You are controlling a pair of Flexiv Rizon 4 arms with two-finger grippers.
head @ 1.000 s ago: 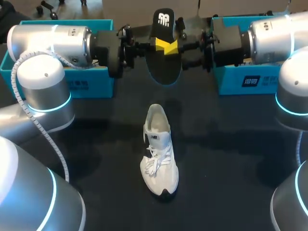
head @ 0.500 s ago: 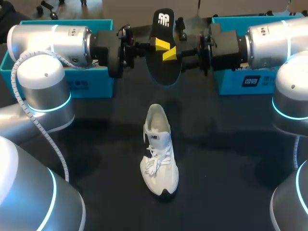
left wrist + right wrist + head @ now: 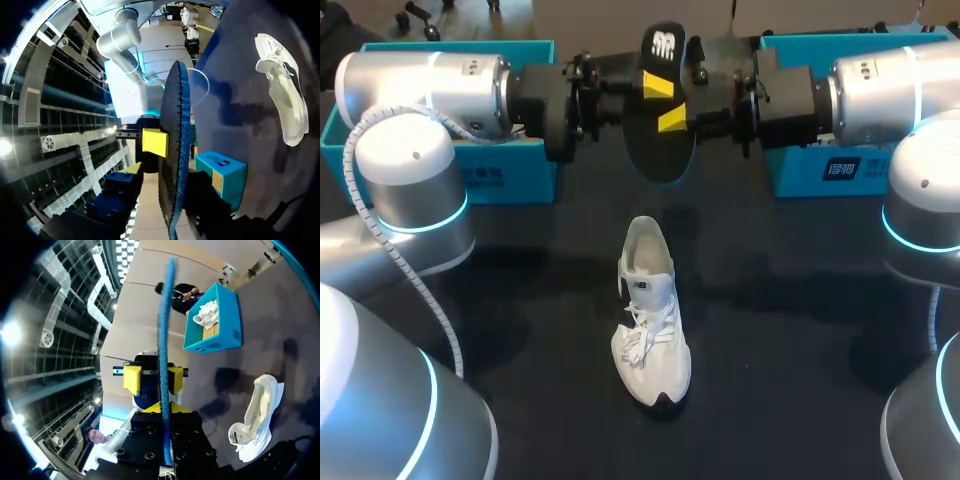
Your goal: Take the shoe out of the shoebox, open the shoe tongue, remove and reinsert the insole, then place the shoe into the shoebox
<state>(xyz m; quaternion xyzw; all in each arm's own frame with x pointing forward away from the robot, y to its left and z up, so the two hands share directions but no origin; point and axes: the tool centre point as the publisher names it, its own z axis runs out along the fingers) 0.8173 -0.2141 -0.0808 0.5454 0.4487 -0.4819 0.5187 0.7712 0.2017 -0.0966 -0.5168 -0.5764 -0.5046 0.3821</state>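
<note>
Holding the insole (image 3: 658, 155) in the air over the far middle of the table (image 3: 800, 330), we have both arms meeting on it from opposite sides. Our right gripper (image 3: 162, 415) is closed down to a narrow slit, with the insole's edge pinched between its fingers. Our left gripper (image 3: 154, 380), seen face-on from the right wrist, straddles the same insole with its yellow pads (image 3: 132, 380) parted. One pad lies against the insole and the other shows a gap, so we judge it is not clamping.

The shoe (image 3: 650, 315) stands on the table's middle, nearer than the insole and well apart from both grippers, almost straight in line with it. Its long axis runs near to far, with the toe near and the open heel end far, towards the insole. The insole hangs with its printed heel end far and high and its rounded toe end low and near, so it is lined up much as the shoe is. Neither arm is clearly closer to the shoe. As the right one has the grip, we judge reinsertion falls to it, toe end first, with the left free to steady the shoe. One teal shoebox (image 3: 510, 170) sits far left, a second shoebox (image 3: 800, 175) far right.
</note>
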